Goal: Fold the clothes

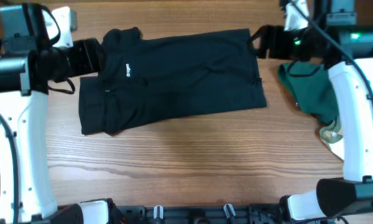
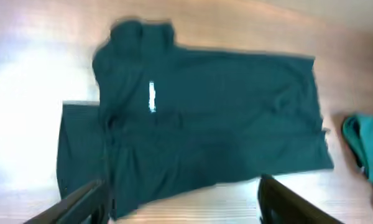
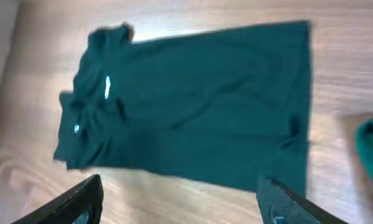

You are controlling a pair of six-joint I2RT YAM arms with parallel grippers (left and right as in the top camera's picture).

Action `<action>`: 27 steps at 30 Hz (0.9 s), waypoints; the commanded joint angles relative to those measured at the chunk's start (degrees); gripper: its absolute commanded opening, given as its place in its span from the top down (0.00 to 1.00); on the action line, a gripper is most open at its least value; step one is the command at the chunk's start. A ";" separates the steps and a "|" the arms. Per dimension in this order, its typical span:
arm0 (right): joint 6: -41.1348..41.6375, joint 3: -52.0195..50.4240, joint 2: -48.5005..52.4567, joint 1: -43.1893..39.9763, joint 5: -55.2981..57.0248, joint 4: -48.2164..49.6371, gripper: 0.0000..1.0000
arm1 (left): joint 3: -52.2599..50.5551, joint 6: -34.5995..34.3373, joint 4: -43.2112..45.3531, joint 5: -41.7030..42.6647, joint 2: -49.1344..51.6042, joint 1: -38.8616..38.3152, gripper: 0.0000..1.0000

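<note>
The wooden table (image 1: 193,155) filled the overhead view. The 2 white arms came next in size: the left arm (image 1: 18,143) ran up the 9 o'clock edge and the right arm (image 1: 357,118) up the 3 o'clock edge, each bending inward near the top.

The black polo shirt (image 1: 180,74) lay on the table between centre and 12 o'clock. It was turned sideways, with the collar toward 9 o'clock and the hem toward 3 o'clock. Its body was spread mostly flat with some creases, and 1 sleeve stuck out at its 8 o'clock corner.

A dark green garment (image 1: 311,93) lay bunched at 3 o'clock, just beside the shirt's hem and apart from it. A pale garment (image 1: 334,134) peeked out at its 5 o'clock side, partly hidden by the right arm.

The left gripper (image 2: 183,202) hung over the shirt's collar end at about 10 o'clock. Its fingers stood wide apart with nothing between them. The right gripper (image 3: 186,202) hung by the hem's upper corner at about 2 o'clock, and it too was spread wide and empty. Both wrist views were blurred, with the whole shirt below the fingers.

The small white logo (image 1: 128,70) sat on the chest, near the collar.
</note>
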 commanded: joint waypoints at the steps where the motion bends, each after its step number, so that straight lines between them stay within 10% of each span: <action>1: 0.72 0.85 -0.20 4.98 5.77 0.46 0.18 | -0.98 0.66 -2.54 -0.76 2.29 -0.15 0.21; 16: -3.87 0.79 5.73 5.66 2.84 4.92 0.08 | -0.98 -2.56 12.07 1.86 10.91 -0.15 0.03; 23: 8.13 0.79 12.09 5.66 7.19 7.26 0.08 | -0.96 -3.17 22.34 -0.63 23.58 -0.15 0.04; 27: 7.58 0.79 14.82 5.66 6.12 5.64 0.08 | -0.96 6.60 31.76 -5.60 32.39 -0.15 0.03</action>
